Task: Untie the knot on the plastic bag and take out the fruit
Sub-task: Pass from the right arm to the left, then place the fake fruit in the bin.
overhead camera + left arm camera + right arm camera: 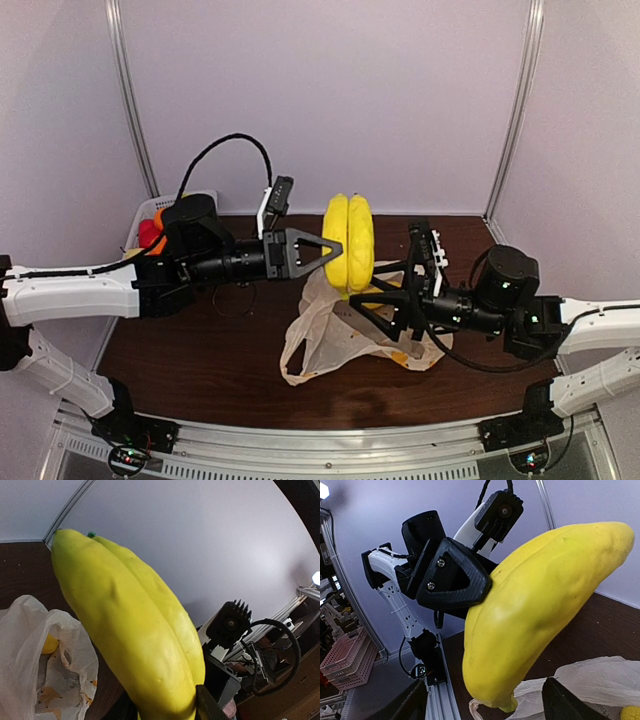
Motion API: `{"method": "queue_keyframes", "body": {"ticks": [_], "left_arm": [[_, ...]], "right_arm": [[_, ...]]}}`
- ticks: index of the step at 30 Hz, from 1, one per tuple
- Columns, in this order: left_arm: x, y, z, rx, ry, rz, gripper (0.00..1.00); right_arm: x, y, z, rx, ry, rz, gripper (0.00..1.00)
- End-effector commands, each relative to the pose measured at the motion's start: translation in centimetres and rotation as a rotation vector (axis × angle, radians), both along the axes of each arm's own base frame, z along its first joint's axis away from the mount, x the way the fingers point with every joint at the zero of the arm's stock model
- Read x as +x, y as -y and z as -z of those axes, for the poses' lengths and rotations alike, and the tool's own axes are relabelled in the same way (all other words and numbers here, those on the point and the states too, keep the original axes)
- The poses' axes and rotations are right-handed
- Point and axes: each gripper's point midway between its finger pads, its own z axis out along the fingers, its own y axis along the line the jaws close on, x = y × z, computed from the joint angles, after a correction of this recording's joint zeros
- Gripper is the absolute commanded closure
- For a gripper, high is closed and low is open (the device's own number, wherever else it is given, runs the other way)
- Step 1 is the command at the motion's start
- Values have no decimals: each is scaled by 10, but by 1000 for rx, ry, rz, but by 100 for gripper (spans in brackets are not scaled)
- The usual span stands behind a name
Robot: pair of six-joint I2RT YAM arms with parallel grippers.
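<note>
From above, the 2 bananas [349, 243] stood upright over the plastic bag [320, 345], pinched from their left side by the left gripper [333, 248]. The right gripper [374, 296] was spread just below them, holding nothing. The left wrist view added 1 yellow piece [48, 644] inside the bag's open mouth, and the right wrist view showed its 2 fingers [565, 702] wide apart beneath the bananas' lower tip.

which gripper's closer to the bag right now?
Right. The right gripper sits over the plastic bag, jaws open under the bananas. The left gripper is off to the bag's left, shut on the bananas and holding them above the bag.
</note>
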Motion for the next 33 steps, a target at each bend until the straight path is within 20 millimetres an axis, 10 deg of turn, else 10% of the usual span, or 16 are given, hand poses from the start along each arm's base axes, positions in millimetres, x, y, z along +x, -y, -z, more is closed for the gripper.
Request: {"method": "queue_keyframes", "body": {"ticks": [1, 6, 19, 33], "left_arm": [[11, -21, -15, -27, 50, -48, 99], [49, -67, -5, 156, 124, -247, 99], [177, -283, 50, 825, 101, -829, 96], [268, -354, 69, 983, -12, -996, 93]], "right_arm": [[9, 8, 9, -8, -12, 68, 17], [24, 25, 15, -28, -27, 185, 9], [63, 76, 36, -111, -97, 503, 3], [66, 94, 43, -119, -115, 558, 1]]}}
